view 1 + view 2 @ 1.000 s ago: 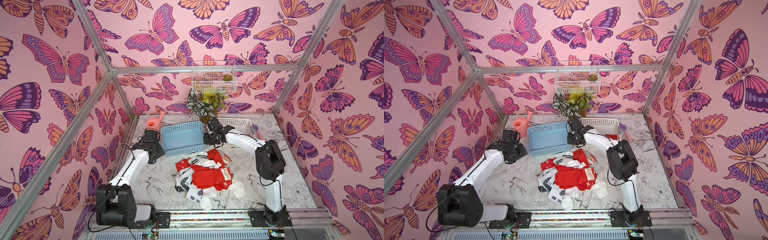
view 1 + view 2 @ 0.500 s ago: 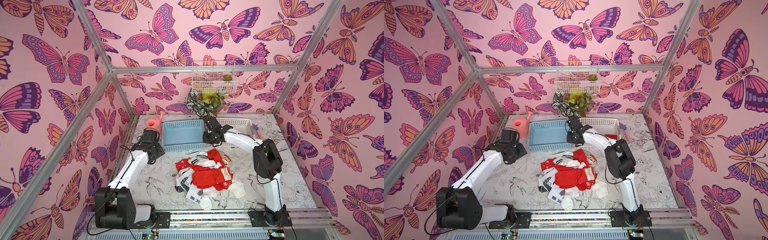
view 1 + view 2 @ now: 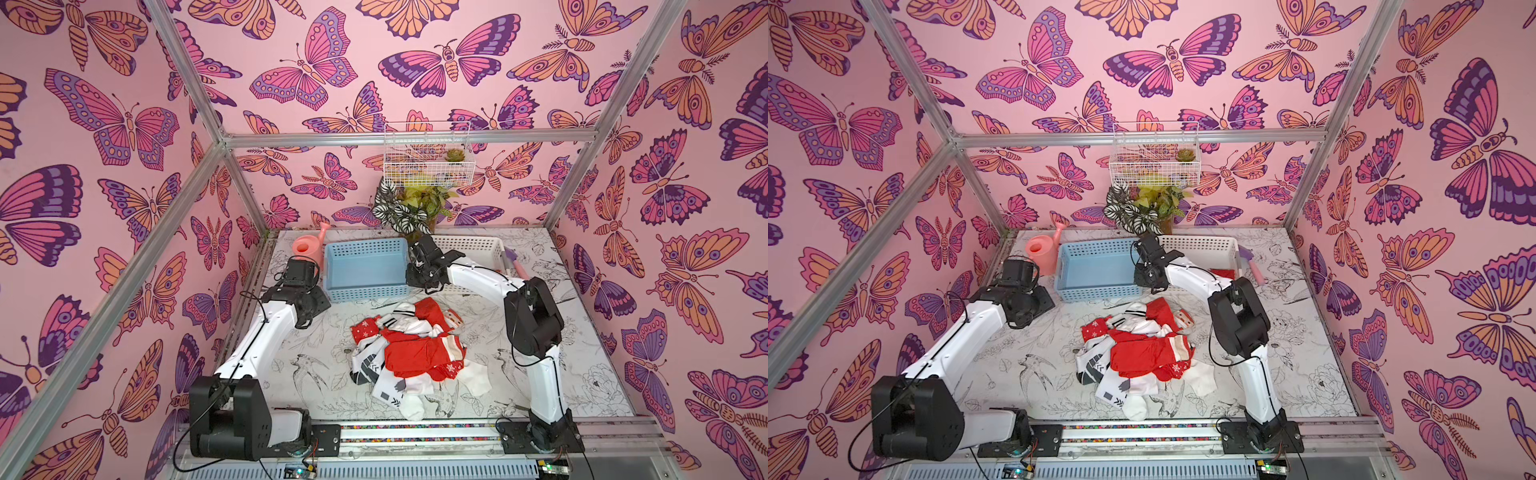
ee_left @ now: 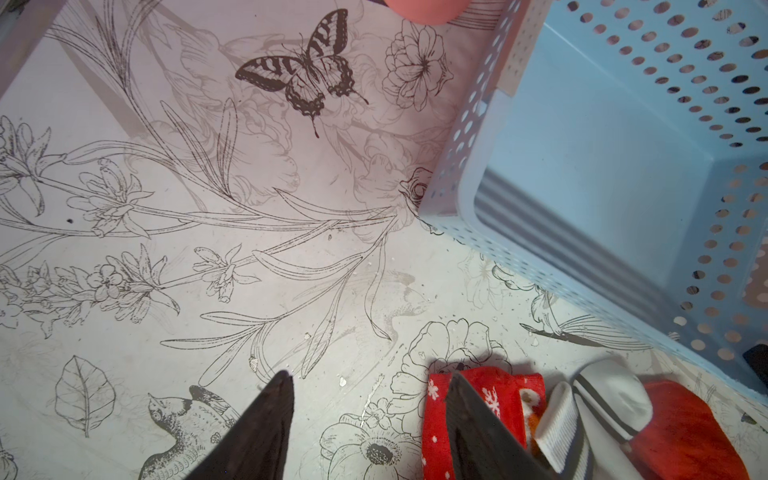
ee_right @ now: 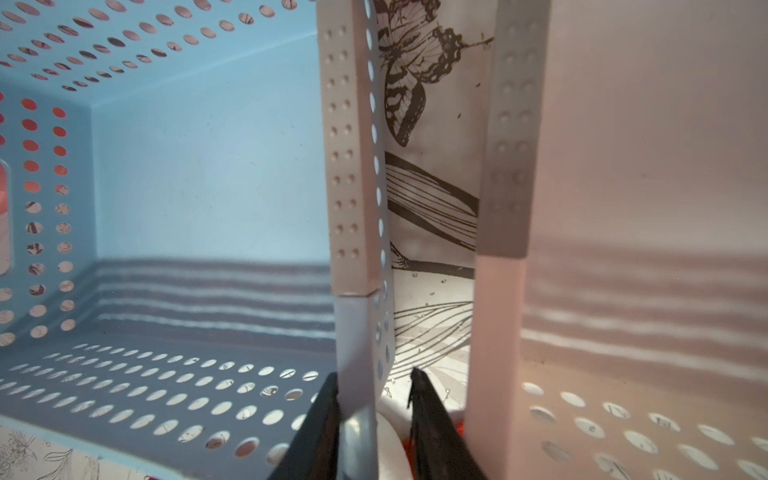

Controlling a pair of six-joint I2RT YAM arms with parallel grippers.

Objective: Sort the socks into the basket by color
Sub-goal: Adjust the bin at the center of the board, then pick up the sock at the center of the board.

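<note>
Since a second ago the blue basket (image 3: 365, 266) has come down from its tilt and now sits flat on the tabletop (image 3: 291, 374), open side up, and the right gripper (image 5: 374, 382) has loosened on it. Seen from the right wrist, that gripper straddles the blue basket's side wall. One finger (image 5: 320, 428) lies against the inner face and the other stands clear of the outer face, so the wall is no longer pinched. Just past that wall stands the white basket (image 5: 623, 208), the two side by side with a narrow strip of tabletop between them. In a top view a red sock (image 3: 1223, 273) lies in the white basket.

The socks (image 3: 411, 353) lie in one heap in the middle of the tabletop, in front of both baskets. Red ones and white ones with dark stripes are mixed together, as both top views show.

The left gripper (image 4: 368, 376) hovers over bare tabletop at the edge of the heap, near a corner of the blue basket. Its fingers are spread with nothing between them, and a red snowflaked sock (image 4: 434, 415) lies just beside one finger.
</note>
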